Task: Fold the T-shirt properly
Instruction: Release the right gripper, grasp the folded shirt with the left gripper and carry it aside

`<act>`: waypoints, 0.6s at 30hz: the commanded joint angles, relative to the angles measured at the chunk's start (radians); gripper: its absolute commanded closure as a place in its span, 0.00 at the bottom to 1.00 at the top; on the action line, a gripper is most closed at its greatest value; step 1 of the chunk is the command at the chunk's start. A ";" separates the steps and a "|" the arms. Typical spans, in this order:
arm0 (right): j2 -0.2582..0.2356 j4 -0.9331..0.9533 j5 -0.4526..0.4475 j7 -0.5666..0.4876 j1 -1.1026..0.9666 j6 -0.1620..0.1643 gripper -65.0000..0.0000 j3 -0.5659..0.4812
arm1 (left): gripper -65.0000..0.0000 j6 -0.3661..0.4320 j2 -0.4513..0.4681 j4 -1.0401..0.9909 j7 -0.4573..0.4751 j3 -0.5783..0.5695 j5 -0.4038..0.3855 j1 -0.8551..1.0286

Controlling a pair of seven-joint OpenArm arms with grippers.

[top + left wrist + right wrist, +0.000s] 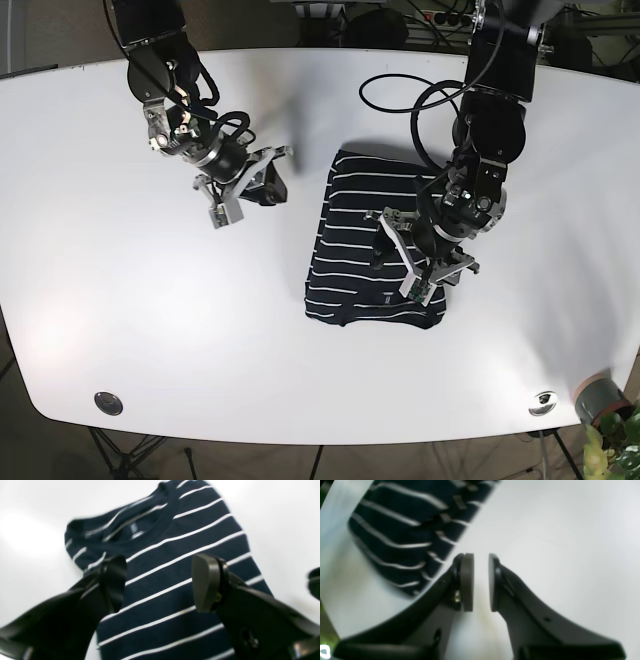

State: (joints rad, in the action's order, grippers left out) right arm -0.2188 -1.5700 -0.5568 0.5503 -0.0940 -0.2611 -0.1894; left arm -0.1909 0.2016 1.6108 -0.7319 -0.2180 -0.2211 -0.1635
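The navy T-shirt (350,250) with thin white stripes lies folded into a narrow rectangle right of the table's middle. Its collar (140,527) shows at the far end in the left wrist view. My left gripper (400,245) hovers open over the shirt's body, and striped cloth shows between its widely spread fingers (158,582). My right gripper (278,172) is off to the shirt's left over bare table. Its pads (467,582) stand a narrow gap apart with nothing between them, and the T-shirt's edge (402,530) lies ahead to its left.
The white table (150,300) spreads wide around the shirt. A black cable (400,90) loops in the air from my left arm. Small metal discs (108,403) sit near the front edge, and a potted plant (605,410) stands off the front right corner.
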 commanded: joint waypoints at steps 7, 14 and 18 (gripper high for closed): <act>0.002 -0.016 -0.018 0.021 -0.029 -0.091 0.86 0.143 | 0.40 0.207 -0.029 -0.043 0.231 -0.083 -0.007 -0.021; 0.034 -0.013 -0.018 0.049 -0.037 -0.128 0.86 0.236 | 0.40 0.333 -0.032 -0.169 0.352 -0.197 -0.007 -0.024; 0.035 -0.013 -0.018 0.050 -0.039 -0.132 0.86 0.265 | 0.40 0.339 -0.032 -0.266 0.420 -0.269 -0.007 -0.026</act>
State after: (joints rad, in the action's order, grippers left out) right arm -0.1757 -1.5673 -0.5575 0.6186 -0.1421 -0.3862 0.0666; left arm 0.1463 0.1707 1.3640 -0.3466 -0.4706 -0.2295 -0.1699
